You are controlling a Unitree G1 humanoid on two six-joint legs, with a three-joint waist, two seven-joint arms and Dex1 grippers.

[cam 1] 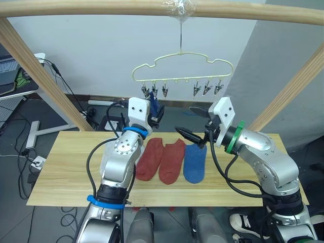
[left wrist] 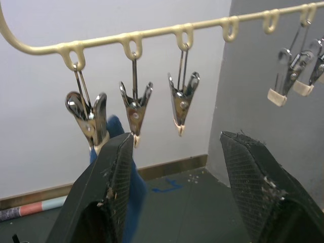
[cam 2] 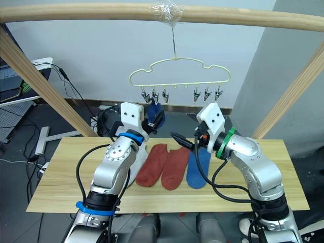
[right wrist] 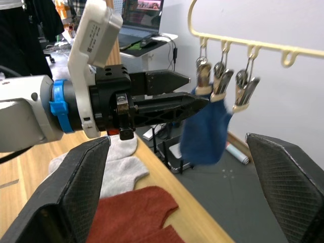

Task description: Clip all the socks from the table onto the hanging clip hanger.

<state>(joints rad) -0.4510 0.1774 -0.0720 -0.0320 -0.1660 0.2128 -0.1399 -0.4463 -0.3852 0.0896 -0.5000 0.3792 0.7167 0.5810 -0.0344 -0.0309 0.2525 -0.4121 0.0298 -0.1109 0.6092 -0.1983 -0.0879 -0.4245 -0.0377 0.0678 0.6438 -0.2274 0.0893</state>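
Observation:
The pale yellow clip hanger hangs by its hook from the top pole. A blue sock dangles from its leftmost clip. My left gripper is raised just under the left clips and is open, with that sock beside one finger. My right gripper hovers open over the table, pointing toward the left arm. On the table lie two rust red socks and a blue sock side by side. Light grey socks lie behind the left arm.
Round wooden frame poles cross overhead and slant down at the left and right. Three clips hang bare on the hanger's right side. A desk with a laptop stands far left, with cables on the floor.

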